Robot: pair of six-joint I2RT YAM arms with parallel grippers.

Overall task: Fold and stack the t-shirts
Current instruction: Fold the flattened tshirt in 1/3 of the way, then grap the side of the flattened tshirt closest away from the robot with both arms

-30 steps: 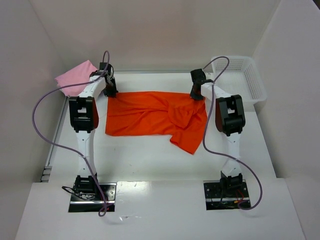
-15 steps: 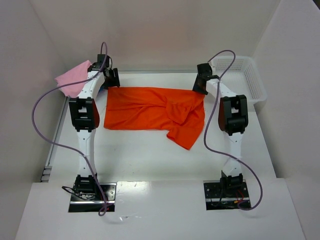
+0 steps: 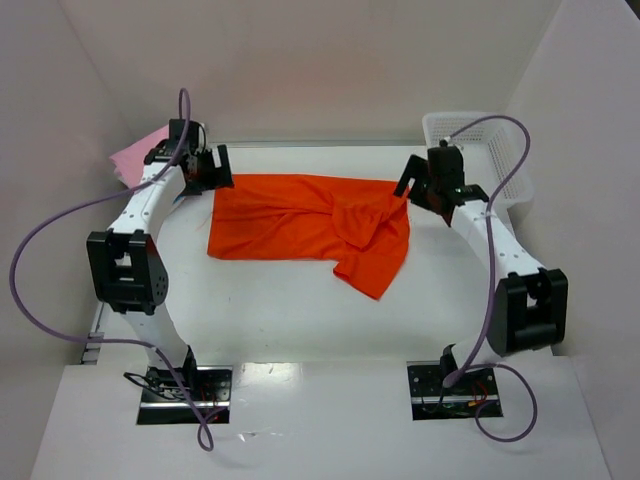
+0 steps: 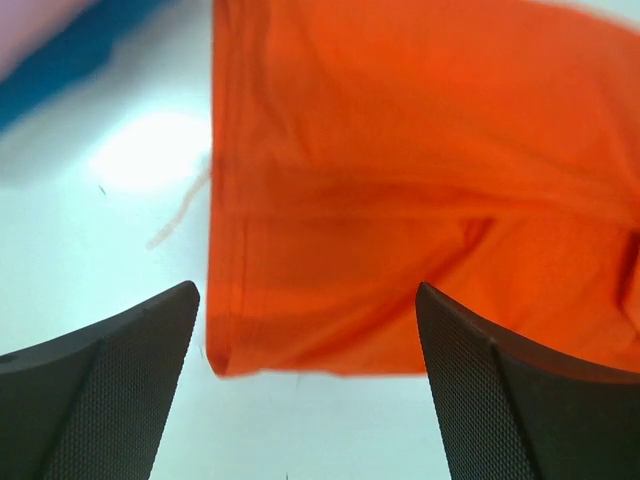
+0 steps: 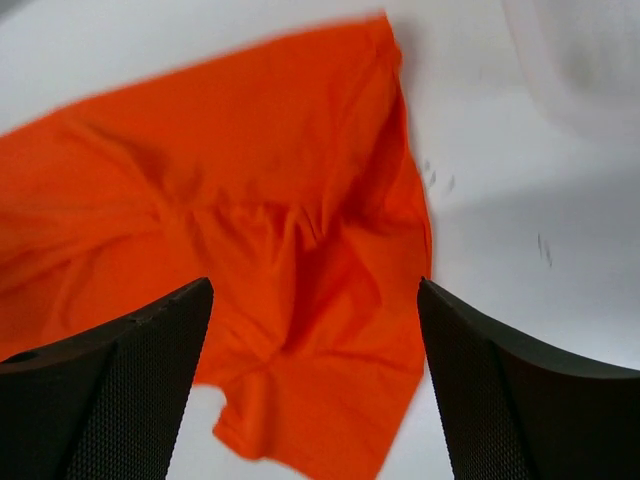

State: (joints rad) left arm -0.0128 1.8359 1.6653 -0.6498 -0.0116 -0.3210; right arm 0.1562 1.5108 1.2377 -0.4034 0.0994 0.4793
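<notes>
The orange shirt (image 3: 300,220) lies spread across the white surface (image 3: 300,320), out past the middle toward 12 o'clock. It is roughly folded into a wide band, with rumpled folds on its right half (a bunched knot of cloth sits there). One loose flap points down toward 5 o'clock.

The left fingers (image 3: 215,170) hover at the shirt's 10 o'clock corner. The left wrist view shows them spread wide with nothing between them, the shirt's hemmed left edge lying flat below. The right fingers (image 3: 412,185) sit at the shirt's 2 o'clock corner, likewise wide apart and holding nothing, and the right wrist view shows the crumpled cloth under the gap.

The pink shirt (image 3: 135,155) rests on the surface's far left corner, at about 10 o'clock, partly hidden by the left arm. Beside it in the left wrist view is a blurred strip of the blue shirt (image 4: 80,50); how it lies cannot be told. A white mesh basket (image 3: 510,160) stands at 2 o'clock, just behind the right arm.
</notes>
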